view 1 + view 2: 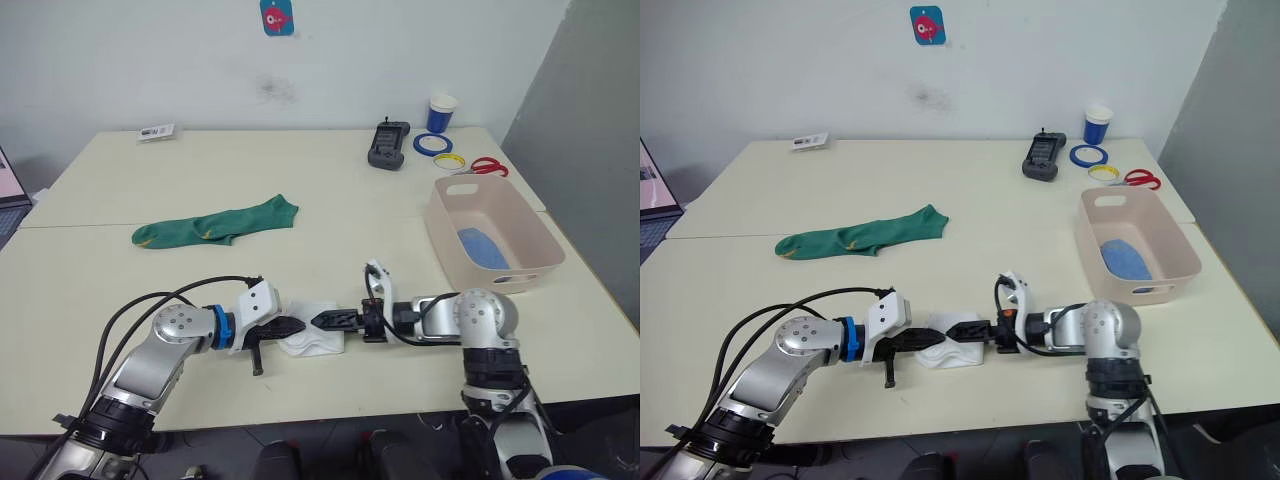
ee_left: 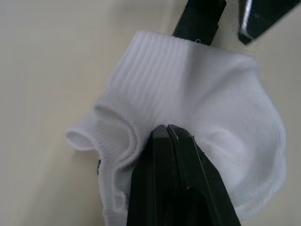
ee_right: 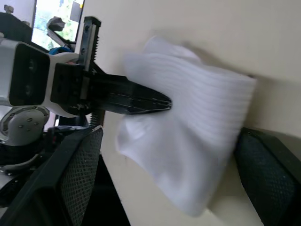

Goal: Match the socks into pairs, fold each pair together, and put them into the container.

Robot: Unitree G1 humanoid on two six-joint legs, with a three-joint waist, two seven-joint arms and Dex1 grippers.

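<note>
Looking down over both arms, I see the white socks (image 1: 312,340) bunched in a small heap at the near edge of the desk (image 1: 330,200), well in front of the bin (image 1: 492,232) and off toward my left of it. My left gripper (image 1: 296,326) comes at the heap from the side away from the bin; in the left wrist view its two fingers (image 2: 175,179) are pressed together with white fabric folded around their tips, so it is pinching the white socks. My right gripper (image 1: 322,320) meets the heap from the bin side. In the right wrist view its fingers (image 3: 77,176) stand wide apart, one on either side of the bundle, and I cannot tell whether they press the cloth.

The green socks (image 1: 216,224) lie flat and stretched out, overlapping each other, well left of the bin and farther from me than the white heap. A blue sock (image 1: 482,247) rests on the bin's floor.

Beyond the bin, near the far desk edge, sit a cup (image 1: 441,113), two tape rings (image 1: 441,151), red scissors (image 1: 487,166) and a black handset (image 1: 388,145).
</note>
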